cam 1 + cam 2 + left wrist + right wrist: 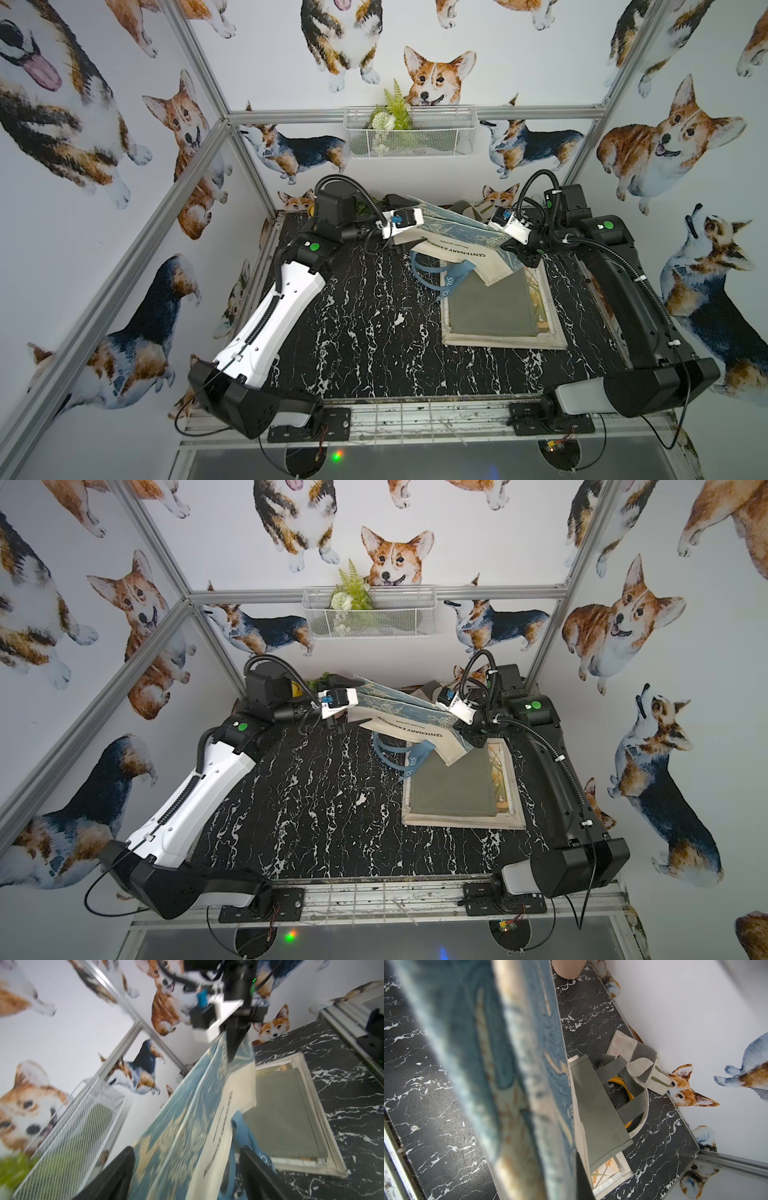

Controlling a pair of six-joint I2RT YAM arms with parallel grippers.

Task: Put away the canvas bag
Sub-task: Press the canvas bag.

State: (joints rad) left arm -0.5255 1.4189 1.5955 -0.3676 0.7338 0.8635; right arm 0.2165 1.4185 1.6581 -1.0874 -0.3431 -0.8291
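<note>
A blue-and-cream printed canvas bag point(457, 245) hangs in the air across the back of the black marble-patterned table point(365, 324), spanning the space between two robot arms. The right gripper point(232, 1053) is pressed together, pinching the bag's upper corner. The left gripper point(186, 1157) has its jaws spread wide; the cloth passes loosely between them and nothing is gripped. The bag's blue webbing handles point(432, 274) dangle low, over the left edge of a flat grey-green bag point(486, 307) that lies on a cream bag point(498, 343) on the table.

Likely risks: with one pinch carrying the whole bag, the free end may drop and swing, and the cloth could slide out of the right jaws. The loose handles could snag the pile beneath and drag it. If the white wire basket point(436, 137) on the back wall is the destination, which is a guess, a limp bag may catch on its rim or drape outside.

Room for moving: the basket hangs from an aluminium frame bar point(519, 112), well above the bag. A green fern point(395, 108) fills the basket's end nearer the left arm; the other end looks freer. The table in front of the left arm is open. The back wall is near both wrists, and an olive-and-cream bag point(633, 1064) lies against it behind the right gripper.
</note>
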